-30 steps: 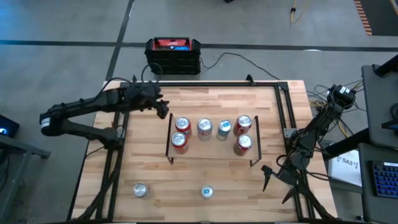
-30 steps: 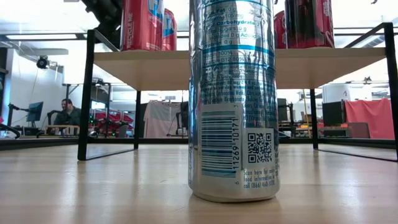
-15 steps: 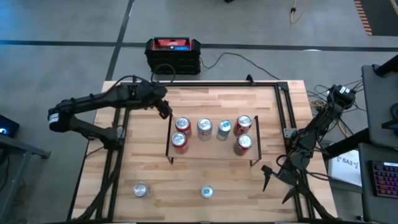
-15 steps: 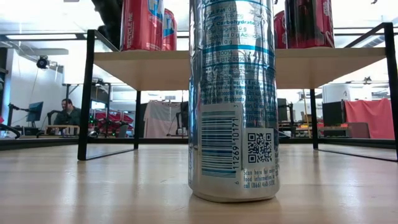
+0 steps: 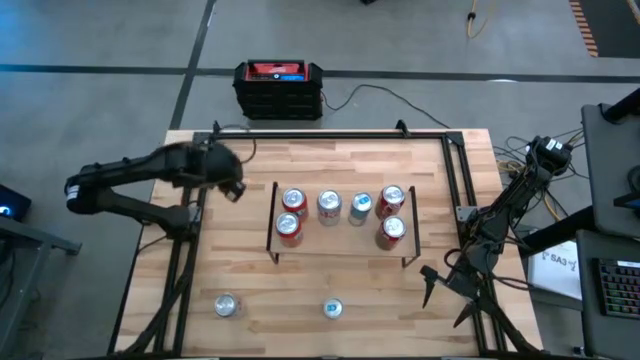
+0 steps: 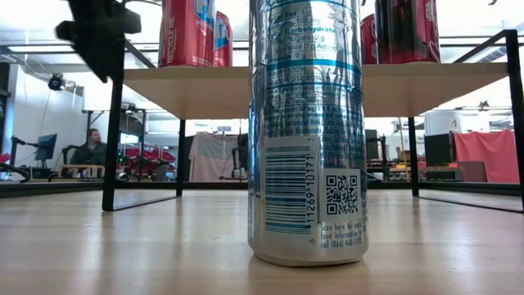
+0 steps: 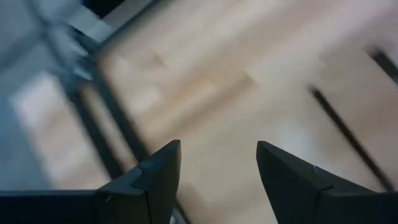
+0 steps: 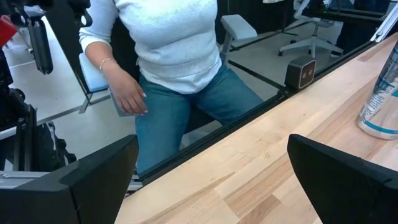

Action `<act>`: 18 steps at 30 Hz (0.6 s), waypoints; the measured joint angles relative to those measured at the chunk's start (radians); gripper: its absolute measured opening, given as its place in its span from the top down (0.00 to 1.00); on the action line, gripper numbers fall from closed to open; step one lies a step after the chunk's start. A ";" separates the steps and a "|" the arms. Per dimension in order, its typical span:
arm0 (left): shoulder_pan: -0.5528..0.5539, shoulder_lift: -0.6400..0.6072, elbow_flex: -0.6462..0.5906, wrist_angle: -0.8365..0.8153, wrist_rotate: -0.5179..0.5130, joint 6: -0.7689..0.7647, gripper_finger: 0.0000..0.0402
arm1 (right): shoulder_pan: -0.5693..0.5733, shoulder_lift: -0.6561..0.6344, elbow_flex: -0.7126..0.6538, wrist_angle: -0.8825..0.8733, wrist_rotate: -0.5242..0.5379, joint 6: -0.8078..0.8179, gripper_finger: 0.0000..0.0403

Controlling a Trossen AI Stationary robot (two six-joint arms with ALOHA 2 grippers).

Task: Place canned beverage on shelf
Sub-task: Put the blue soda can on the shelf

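The shelf point(image 5: 340, 243) stands mid-table on thin black legs and carries several upright cans, red ones point(image 5: 289, 229) and silver-blue ones point(image 5: 361, 207). Two more cans stand on the tabletop near the front edge: a silver one point(image 5: 226, 305) and a silver-blue one point(image 5: 332, 309), which fills the low view point(image 6: 307, 131). My left gripper point(image 5: 232, 188) hovers left of the shelf, open, tipped down at bare wood point(image 7: 217, 168). My right gripper point(image 5: 432, 283) waits open at the near right point(image 8: 214, 180).
A black and red box point(image 5: 279, 88) sits on the floor beyond the far edge. A black frame point(image 5: 460, 180) runs along the table's sides. A person point(image 8: 174, 56) sits by the table's near edge. Bare wood lies between the shelf and the two front cans.
My left gripper has drawn back from the shelf's far left corner toward the table's left edge and has turned. The cans and the shelf have stayed put.
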 joint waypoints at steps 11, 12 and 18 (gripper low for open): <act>-0.463 -0.060 -0.075 0.029 0.233 -0.458 0.51 | 0.000 0.000 0.000 0.000 0.000 0.000 0.01; -0.509 -0.055 -0.069 0.032 0.240 -0.510 0.51 | 0.000 0.000 0.000 0.000 0.000 -0.001 0.01; -0.766 0.033 0.028 0.035 0.238 -0.781 0.51 | 0.000 0.000 0.000 0.000 0.000 -0.001 0.01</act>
